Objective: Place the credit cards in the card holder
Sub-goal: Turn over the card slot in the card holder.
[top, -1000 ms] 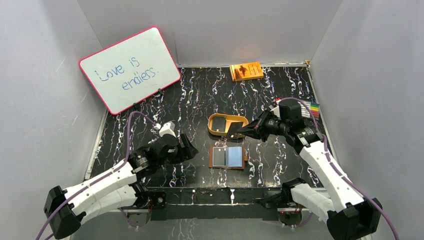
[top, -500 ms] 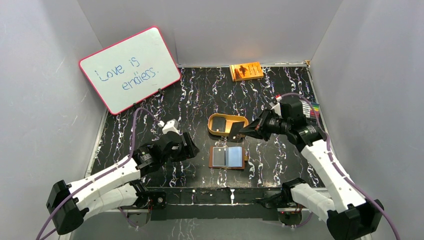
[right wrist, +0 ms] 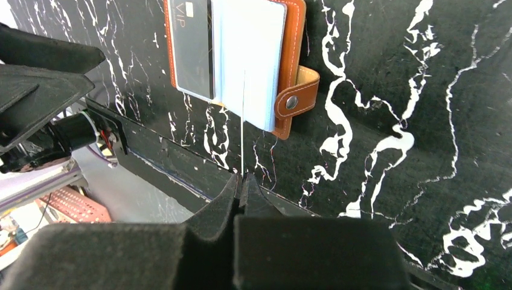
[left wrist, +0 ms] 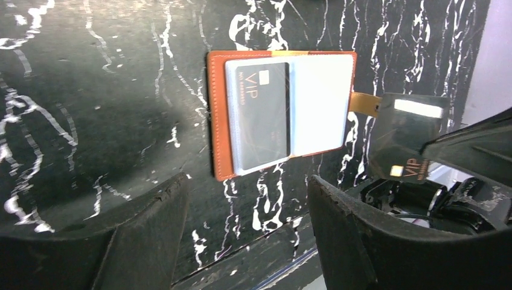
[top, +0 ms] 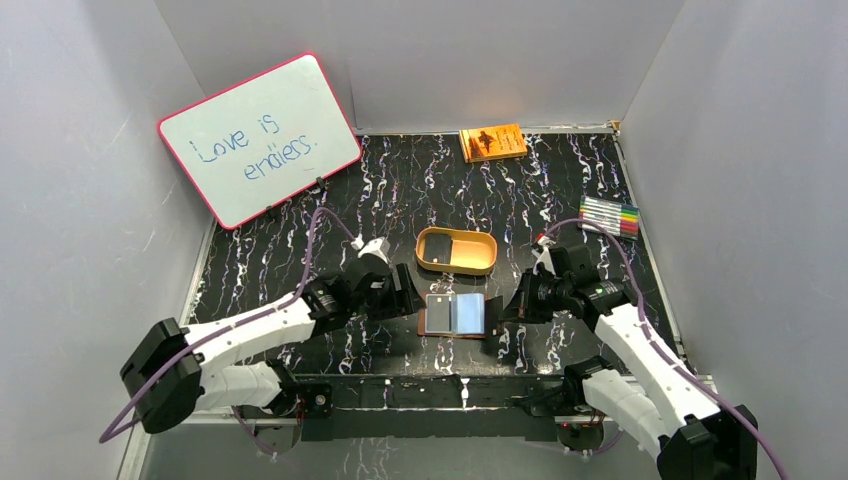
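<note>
The right gripper (right wrist: 241, 181) is pinched shut on one end of a dark VIP card (left wrist: 409, 136), just right of the open leather card holder (top: 457, 316) lying flat on the desk (top: 400, 190). A second VIP card (left wrist: 262, 115) lies on its left half. The left gripper (top: 400, 298) hangs open alongside, holding nothing. The card looks light, stiff and slick, so I'd grip it by its end. The soft holder may slide.
</note>
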Robot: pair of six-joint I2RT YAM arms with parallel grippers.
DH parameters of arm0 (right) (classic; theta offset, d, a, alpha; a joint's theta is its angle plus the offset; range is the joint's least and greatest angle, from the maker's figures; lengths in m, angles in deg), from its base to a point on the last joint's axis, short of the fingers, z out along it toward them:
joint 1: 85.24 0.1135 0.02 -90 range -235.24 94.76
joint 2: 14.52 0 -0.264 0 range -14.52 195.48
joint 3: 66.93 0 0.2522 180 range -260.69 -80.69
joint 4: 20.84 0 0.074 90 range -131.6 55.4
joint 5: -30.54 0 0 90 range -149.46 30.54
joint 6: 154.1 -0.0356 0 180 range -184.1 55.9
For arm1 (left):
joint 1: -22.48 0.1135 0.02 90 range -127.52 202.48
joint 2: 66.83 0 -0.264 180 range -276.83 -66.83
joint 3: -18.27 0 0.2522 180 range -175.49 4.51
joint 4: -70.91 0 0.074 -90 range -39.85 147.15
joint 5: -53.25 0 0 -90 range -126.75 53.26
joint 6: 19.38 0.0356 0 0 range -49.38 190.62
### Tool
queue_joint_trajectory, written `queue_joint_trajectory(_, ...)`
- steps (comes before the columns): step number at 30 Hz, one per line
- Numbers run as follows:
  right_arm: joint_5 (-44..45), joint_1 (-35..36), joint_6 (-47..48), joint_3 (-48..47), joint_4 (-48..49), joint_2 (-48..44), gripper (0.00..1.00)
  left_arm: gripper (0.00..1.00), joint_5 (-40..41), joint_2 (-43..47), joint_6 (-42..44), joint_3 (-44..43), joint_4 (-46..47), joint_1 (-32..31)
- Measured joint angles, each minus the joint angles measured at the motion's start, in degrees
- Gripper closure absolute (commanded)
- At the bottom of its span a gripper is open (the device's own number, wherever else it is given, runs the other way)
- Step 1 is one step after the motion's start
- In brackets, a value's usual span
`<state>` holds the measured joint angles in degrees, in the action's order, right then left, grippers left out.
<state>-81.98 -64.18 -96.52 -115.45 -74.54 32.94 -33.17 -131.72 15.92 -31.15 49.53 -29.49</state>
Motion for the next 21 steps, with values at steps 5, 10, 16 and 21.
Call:
queue_joint_trajectory(5,-2.4,0.0,0.1,3.4,4.9,0.8,1.0,0.31,-2.8,-5.2,-1.0,-0.6,5.0,0.0)
queue_joint_trajectory(10,-2.7,0.0,-0.2,4.4,8.1,2.6,1.0,0.31,-6.1,-11.6,-1.3,-4.6,8.5,0.0)
queue_joint_trajectory(16,-1.4,0.0,-0.9,5.9,8.7,3.1,1.0,0.32,-9.3,-18.4,-1.0,-10.0,11.1,0.0)
queue_joint_trajectory(21,-1.1,0.0,-1.6,6.4,9.2,3.7,1.0,0.35,-11.8,-21.9,-0.9,-12.3,12.4,0.0)
